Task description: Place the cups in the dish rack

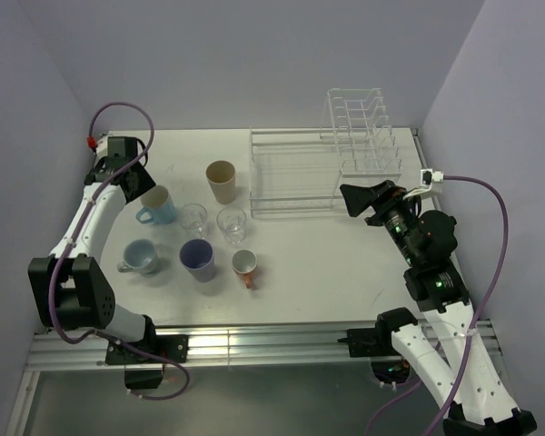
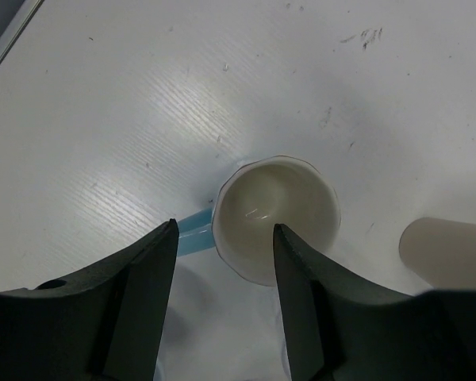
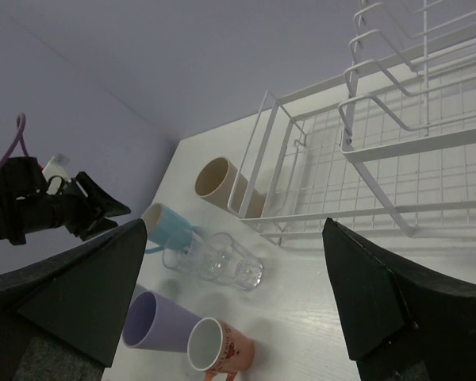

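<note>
The left fingers (image 2: 139,305) stand partly spread above the light blue ceramic mug (image 2: 279,216), which is upright on the white bench (image 2: 103,119). They are not pinching it. The right fingers (image 3: 87,286) are spread wide, holding nothing, near the white barred dish rack (image 1: 291,173). The tall tan cup (image 1: 222,181) and the other cups (image 1: 197,257) stand on the bench outside the rack.

From high behind the near edge, down over the whole white table (image 1: 327,272). From the left wrist, straight down, close above the light blue handled mug (image 2: 278,210). From the right wrist, low, facing left past the white thin-barred rack (image 3: 397,143); mug and rack shared with the overhead.
</note>
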`<action>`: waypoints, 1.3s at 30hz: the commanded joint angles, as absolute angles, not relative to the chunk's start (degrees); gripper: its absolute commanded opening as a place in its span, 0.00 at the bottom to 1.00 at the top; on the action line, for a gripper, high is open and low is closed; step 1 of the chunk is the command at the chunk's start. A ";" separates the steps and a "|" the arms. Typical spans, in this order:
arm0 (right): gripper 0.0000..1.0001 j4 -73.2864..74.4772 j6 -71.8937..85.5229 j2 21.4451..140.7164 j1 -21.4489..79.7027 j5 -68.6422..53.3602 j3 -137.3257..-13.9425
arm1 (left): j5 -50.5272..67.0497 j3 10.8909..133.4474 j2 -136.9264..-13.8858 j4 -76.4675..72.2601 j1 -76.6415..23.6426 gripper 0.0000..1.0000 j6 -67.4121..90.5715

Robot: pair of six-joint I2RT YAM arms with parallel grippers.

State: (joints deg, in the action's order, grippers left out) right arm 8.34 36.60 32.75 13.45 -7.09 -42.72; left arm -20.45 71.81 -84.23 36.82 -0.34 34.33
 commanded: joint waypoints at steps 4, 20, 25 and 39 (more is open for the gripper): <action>1.00 7.56 36.74 32.08 13.18 -7.12 -43.68 | -21.54 70.75 -85.69 35.86 -0.18 0.56 34.54; 1.00 7.82 37.18 32.61 13.27 -7.21 -43.24 | -21.80 71.02 -93.16 35.86 -0.09 0.53 35.16; 1.00 7.47 37.09 32.61 13.18 -7.21 -42.80 | -21.97 70.93 -94.57 35.77 -0.09 0.51 35.16; 1.00 8.00 36.83 32.08 13.18 -6.59 -42.28 | -21.71 70.49 -96.06 35.24 1.41 0.39 34.98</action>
State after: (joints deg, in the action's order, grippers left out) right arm 8.60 36.64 32.69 13.45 -6.96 -42.68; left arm -20.91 70.50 -94.94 36.36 0.14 34.74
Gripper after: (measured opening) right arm 0.997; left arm 0.412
